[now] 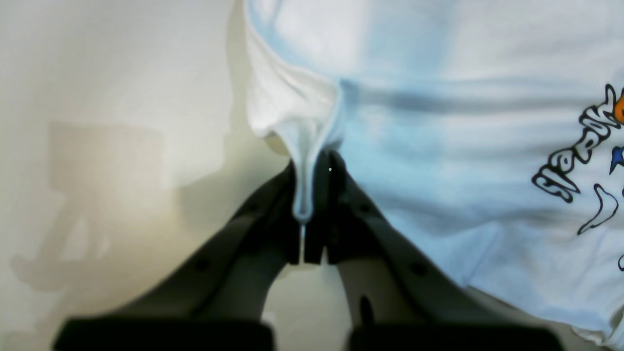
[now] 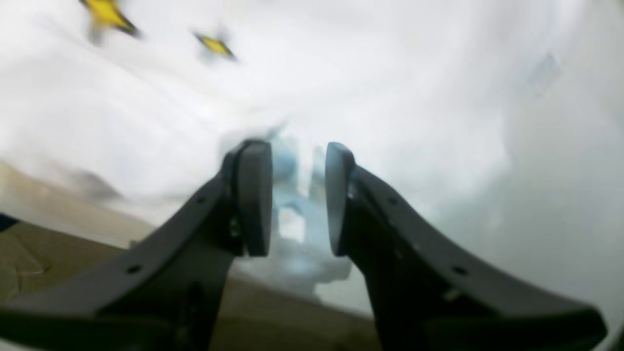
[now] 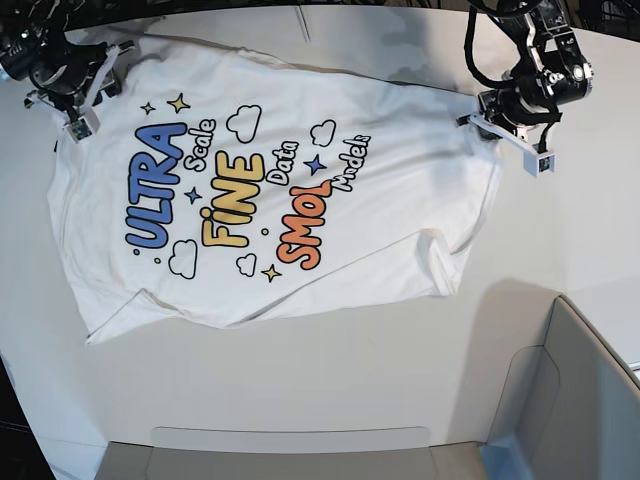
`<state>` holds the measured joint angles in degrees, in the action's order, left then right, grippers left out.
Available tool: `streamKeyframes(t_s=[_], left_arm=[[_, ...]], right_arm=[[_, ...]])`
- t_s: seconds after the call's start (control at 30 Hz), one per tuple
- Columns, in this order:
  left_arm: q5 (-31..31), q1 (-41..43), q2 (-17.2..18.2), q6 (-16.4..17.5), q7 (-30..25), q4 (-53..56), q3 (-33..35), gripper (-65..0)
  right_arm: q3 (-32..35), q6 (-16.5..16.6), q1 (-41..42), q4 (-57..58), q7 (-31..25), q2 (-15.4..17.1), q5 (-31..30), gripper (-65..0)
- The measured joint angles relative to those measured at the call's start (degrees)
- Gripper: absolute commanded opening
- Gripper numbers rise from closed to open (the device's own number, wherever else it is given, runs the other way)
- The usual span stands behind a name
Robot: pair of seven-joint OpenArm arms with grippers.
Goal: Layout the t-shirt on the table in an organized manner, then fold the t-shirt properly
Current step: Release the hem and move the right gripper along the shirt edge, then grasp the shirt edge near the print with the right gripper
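The t-shirt [image 3: 262, 205] lies spread on the table [image 3: 350, 385], print up, with its lower hem and one sleeve still rumpled. My left gripper [image 1: 303, 217] is shut on a pinched fold of the shirt's white cloth [image 1: 438, 146] at its edge, on the right side of the base view [image 3: 492, 122]. My right gripper [image 2: 298, 156] stands open at the shirt's far left corner [image 3: 85, 105]. Its fingers [image 2: 253, 195] are apart, with blurred white cloth [image 2: 341, 87] showing in the gap and beyond. Two yellow stars [image 2: 109, 14] of the print show above it.
A grey-white bin wall [image 3: 560, 400] stands at the near right corner. A low grey ledge [image 3: 290, 445] runs along the front edge. Bare tabletop [image 1: 122, 122] lies to the right of the left gripper. Cables hang above the arm at the far right [image 3: 500, 40].
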<state>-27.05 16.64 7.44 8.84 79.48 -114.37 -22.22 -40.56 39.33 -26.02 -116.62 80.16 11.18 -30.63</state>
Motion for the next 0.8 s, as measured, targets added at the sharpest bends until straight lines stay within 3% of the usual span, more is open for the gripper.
streamKeyframes(t_s=[0.37, 0.47, 0.6, 0.8], left_arm=[[0.0, 0.0, 0.0, 0.0, 0.0, 0.0, -0.3, -65.0], [0.0, 0.0, -0.5, 0.0, 0.0, 0.0, -0.3, -65.0], [0.0, 0.0, -0.7, 0.0, 0.0, 0.0, -0.3, -65.0], [0.0, -0.1, -0.7, 0.0, 0.0, 0.0, -0.3, -65.0]], right_arm=[[0.2, 0.0, 0.2, 0.0, 0.0, -0.1, 0.4, -47.4], [0.2, 0.0, -1.0, 0.0, -0.2, -0.1, 0.2, -52.3], [0.3, 0.0, -2.9, 0.0, 0.0, -0.1, 0.5, -65.0], [0.3, 0.0, -4.0, 0.0, 0.0, -0.1, 0.2, -65.0]])
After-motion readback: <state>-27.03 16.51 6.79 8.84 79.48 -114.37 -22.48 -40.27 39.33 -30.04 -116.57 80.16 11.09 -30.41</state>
